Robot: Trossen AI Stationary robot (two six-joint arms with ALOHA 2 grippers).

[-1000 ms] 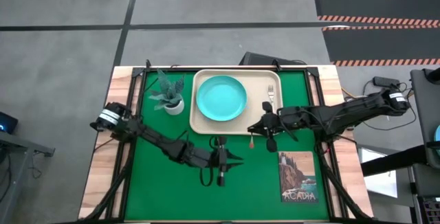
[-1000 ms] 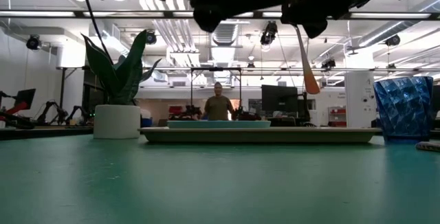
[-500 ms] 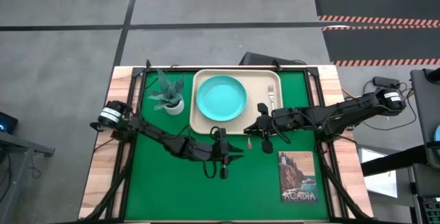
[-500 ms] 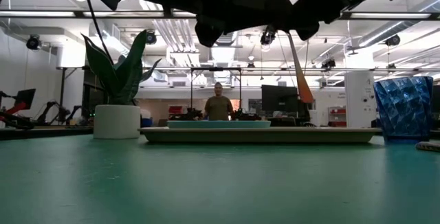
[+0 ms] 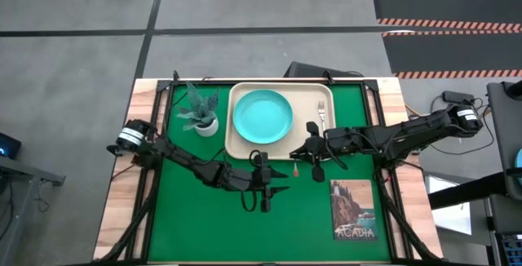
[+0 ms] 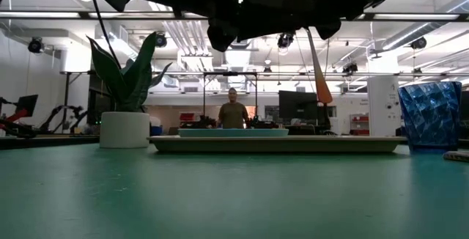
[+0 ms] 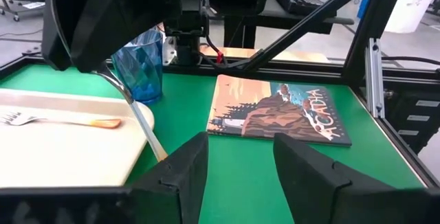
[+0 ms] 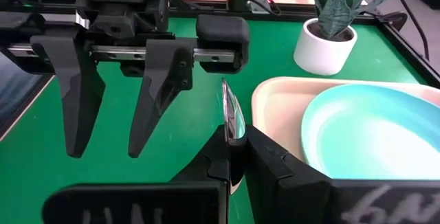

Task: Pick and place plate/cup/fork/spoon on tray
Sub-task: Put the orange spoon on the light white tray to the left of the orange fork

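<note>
Over the tray [image 5: 241,142] edge, right end effector [image 5: 298,159] still grips spoon [image 6: 316,67]; unmoved.

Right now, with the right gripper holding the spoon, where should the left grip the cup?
Probably the side wall just under the rim, coming in level from the book's side: the cup stands upright on the mat beside the tray.

Tray [image 5: 245,147] front strip beside plate [image 5: 262,117] free; left pincer [image 5: 272,189] crowds near approach

cup [image 6: 431,116] partly behind arm | spoon [image 6: 316,67] top behind arm
</note>
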